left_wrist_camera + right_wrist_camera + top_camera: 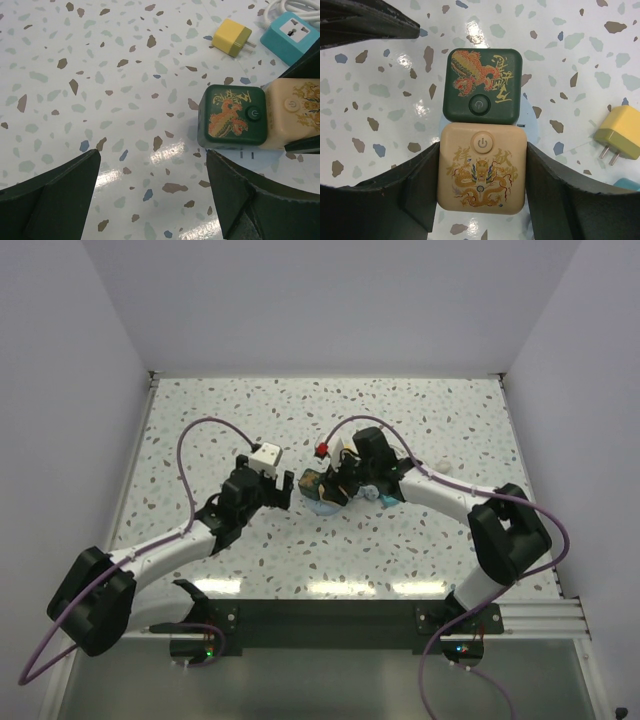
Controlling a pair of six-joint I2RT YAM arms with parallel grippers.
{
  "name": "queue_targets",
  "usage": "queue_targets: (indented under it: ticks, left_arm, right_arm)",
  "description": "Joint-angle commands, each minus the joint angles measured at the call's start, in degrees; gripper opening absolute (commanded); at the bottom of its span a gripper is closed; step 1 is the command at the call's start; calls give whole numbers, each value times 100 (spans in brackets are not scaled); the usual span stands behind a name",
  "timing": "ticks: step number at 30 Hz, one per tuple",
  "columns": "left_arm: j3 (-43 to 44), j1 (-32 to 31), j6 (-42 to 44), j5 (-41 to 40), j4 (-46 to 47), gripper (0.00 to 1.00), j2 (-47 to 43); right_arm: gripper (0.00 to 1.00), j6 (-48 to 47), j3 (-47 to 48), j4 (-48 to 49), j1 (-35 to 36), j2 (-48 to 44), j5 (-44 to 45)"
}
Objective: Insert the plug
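While pressed against two opposite sides of the tan cube (482, 172), holds it fast: so with the right gripper (482, 150), one dark finger at either flank. Flush against that cube, on the face turned away from the wrist, touching along the whole edge: a dark green cube, with a red and gold dragon and a round power button on top. Is held up with the tan cube over about the middle of the table (200, 410), well away from every edge. As for the left gripper (154, 155): spread wide, clasping nothing, facing the green cube from close by, only bare speckled table between its fingers. Near the pair but apart from both cubes: a small yellow block (231, 39) with two metal prongs. Just beside that: a teal socket block (290, 37), and past it a white cable (292, 7)
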Motion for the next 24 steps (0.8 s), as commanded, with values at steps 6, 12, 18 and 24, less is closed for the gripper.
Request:
queue_targets:
  ticks: [6, 12, 18, 24]
  left_arm:
    - [131, 340, -309, -276, -76, 92, -479]
    - [192, 411, -335, -250, -147, 92, -567]
    - [166, 428, -344, -232, -155, 92, -541]
    - [96, 455, -309, -206, -155, 92, -646]
  right_arm:
    - [0, 559, -196, 656, 176, 178, -7]
    - [0, 814, -267, 1061, 343, 292, -77]
    - [0, 965, -460, 1334, 431, 248, 168]
    - [0, 508, -653, 1229, 422, 327, 617]
